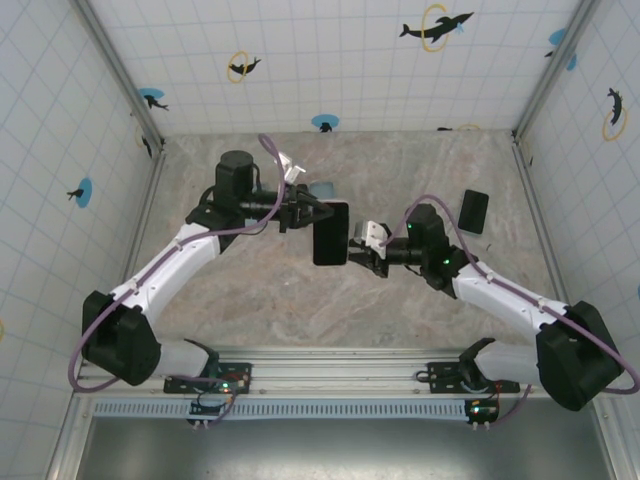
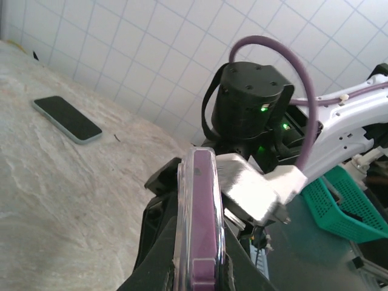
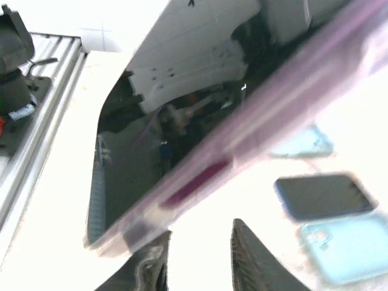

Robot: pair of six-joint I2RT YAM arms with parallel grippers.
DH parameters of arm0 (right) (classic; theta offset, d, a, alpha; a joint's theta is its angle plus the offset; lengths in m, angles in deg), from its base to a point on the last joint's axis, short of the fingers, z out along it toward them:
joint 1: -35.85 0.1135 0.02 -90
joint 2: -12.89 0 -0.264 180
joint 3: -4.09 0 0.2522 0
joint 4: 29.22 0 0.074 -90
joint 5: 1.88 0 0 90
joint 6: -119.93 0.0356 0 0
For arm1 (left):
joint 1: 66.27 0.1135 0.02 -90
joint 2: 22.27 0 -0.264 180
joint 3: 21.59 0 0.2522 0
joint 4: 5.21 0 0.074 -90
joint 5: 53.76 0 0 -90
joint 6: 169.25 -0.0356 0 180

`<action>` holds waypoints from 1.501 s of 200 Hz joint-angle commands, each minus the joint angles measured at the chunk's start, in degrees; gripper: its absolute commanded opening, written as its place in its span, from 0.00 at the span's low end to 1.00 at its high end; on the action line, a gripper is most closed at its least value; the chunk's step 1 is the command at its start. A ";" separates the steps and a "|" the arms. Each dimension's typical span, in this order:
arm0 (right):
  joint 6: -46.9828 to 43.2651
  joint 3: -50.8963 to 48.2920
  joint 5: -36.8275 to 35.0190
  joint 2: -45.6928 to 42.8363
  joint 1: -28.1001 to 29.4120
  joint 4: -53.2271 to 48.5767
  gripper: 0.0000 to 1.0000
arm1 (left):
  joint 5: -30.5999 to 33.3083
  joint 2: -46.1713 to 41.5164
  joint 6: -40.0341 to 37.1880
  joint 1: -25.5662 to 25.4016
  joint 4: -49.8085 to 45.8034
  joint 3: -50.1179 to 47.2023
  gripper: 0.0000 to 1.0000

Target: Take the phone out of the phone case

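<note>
The left gripper [image 1: 312, 213] has its jaws shut tight on the phone case [image 2: 197, 209], pinching it flat across front and back and holding it face-up in the air above the middle of the bench [image 1: 250, 290]. The phone [image 1: 331, 233] sits inside the case, dark face showing from above.

The right gripper [image 1: 356, 243] is just beside the case's far long edge. Its jaws stand slightly apart with nothing between them, the purple rim just beyond the fingertips [image 3: 245, 248].

The step in hand looks like prying. Next the right jaws need to catch the rim or press the phone's back to pop it free while the left hold stays firm.
</note>
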 commanded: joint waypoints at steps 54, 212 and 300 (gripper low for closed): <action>8.21 -1.66 11.08 -0.88 -1.47 5.89 0.41 | -1.05 -0.63 -2.90 0.04 5.61 1.71 0.00; 9.87 1.66 14.65 3.17 -2.29 7.64 0.22 | -2.84 0.07 -2.21 0.05 5.88 1.46 0.00; 7.77 3.32 15.49 4.80 -2.26 4.20 0.13 | -3.20 -0.11 -1.91 0.00 5.65 1.50 0.00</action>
